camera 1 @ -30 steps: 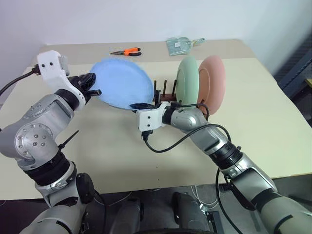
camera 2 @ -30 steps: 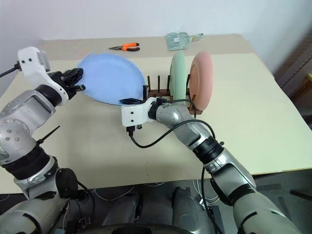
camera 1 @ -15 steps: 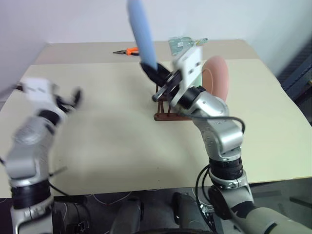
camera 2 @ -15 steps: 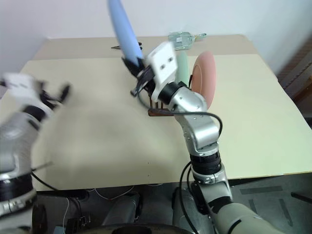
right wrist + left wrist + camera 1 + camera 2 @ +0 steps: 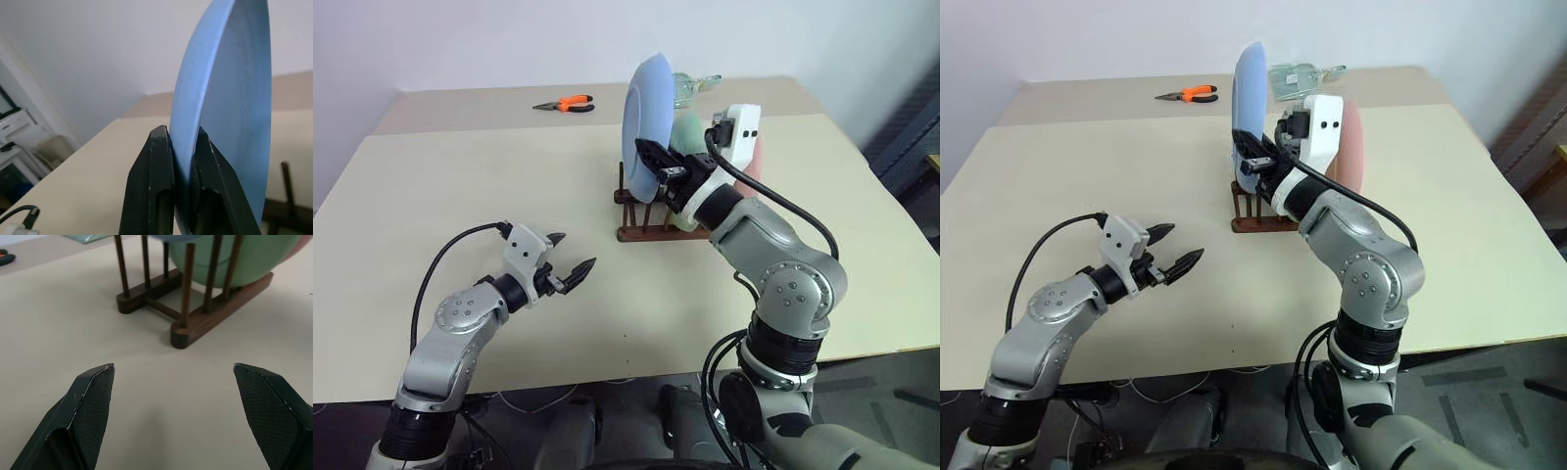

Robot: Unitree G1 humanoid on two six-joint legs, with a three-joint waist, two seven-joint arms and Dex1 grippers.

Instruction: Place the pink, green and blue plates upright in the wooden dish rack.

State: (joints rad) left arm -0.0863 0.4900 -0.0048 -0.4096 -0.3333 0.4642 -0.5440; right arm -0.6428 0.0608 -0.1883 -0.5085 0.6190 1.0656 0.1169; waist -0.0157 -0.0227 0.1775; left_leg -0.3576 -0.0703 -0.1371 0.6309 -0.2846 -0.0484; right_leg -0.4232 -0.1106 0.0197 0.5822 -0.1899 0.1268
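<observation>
The right gripper (image 5: 177, 147) pinches the blue plate's (image 5: 649, 113) rim, holding it upright above the wooden rack (image 5: 651, 230), mid-table, which holds the green plate (image 5: 244, 259). The left gripper (image 5: 570, 259) hangs open.

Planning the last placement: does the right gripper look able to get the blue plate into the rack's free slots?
Probably yes: right gripper holds blue plate upright above wooden dish rack, whose near pegs stand empty.

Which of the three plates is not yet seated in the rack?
The blue plate: the right gripper pinches its rim, holding it upright above the wooden dish rack. The green and pink plates stand in it.
</observation>
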